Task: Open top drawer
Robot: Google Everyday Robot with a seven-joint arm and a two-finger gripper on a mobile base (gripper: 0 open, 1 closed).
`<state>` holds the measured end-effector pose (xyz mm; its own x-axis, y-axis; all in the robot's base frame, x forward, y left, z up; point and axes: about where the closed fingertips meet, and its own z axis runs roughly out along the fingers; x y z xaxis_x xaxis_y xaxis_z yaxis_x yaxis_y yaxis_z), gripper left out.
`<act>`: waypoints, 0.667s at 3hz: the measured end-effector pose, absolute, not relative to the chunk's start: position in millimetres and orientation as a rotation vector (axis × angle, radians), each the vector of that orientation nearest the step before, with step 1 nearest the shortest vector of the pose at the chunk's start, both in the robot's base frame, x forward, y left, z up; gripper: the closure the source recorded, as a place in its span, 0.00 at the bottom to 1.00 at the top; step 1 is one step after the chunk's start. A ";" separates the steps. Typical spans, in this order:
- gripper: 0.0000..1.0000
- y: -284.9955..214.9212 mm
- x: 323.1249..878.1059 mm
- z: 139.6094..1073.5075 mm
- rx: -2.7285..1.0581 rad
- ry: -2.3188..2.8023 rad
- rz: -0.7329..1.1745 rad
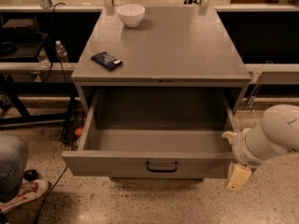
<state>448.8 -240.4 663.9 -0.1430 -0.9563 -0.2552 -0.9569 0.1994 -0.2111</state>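
The top drawer (117, 164) is a wide grey metal drawer, pulled far out of the grey cabinet (163, 45). Its deep box is empty inside. A dark loop handle (161, 166) sits at the centre of its front. My gripper (233, 160) is at the drawer's right front corner, on the end of my white arm (273, 134). One cream finger (229, 136) shows by the drawer's right wall and another (237, 177) hangs below the front corner. The gripper does not touch the handle.
A white bowl (131, 14) and a dark packet (106, 60) lie on the cabinet top. A person's jeans leg and shoe (18, 190) are at the lower left. Dark shelving, a bottle (60, 51) and cables stand to the left. Speckled floor lies in front.
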 end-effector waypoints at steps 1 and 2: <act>0.00 -272.4 442.7 698.0 -1.692 2.149 -0.056; 0.00 -313.1 442.7 736.2 -1.595 2.149 -0.107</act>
